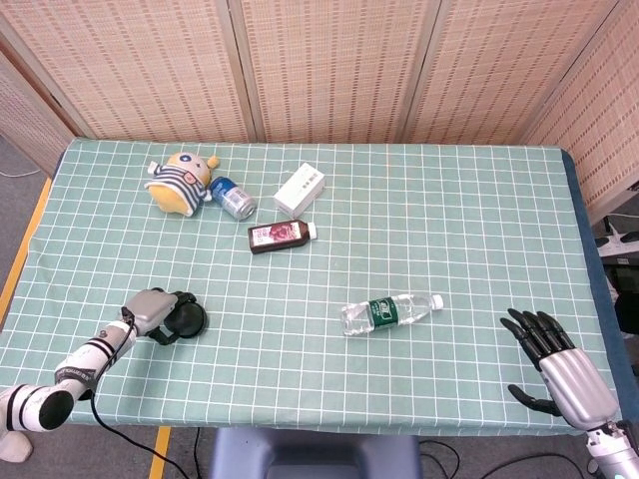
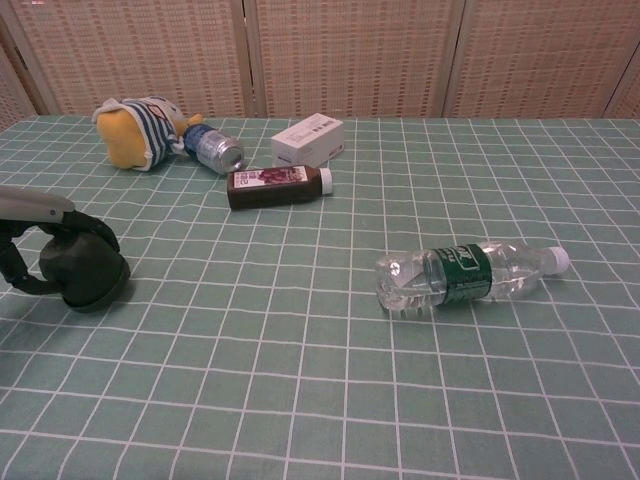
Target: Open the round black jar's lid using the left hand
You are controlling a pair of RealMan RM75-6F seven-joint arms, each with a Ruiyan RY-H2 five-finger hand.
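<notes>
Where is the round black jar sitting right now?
The round black jar sits near the table's front-left edge in the head view, held by the left hand, well left of the clear plastic water bottle.
</notes>
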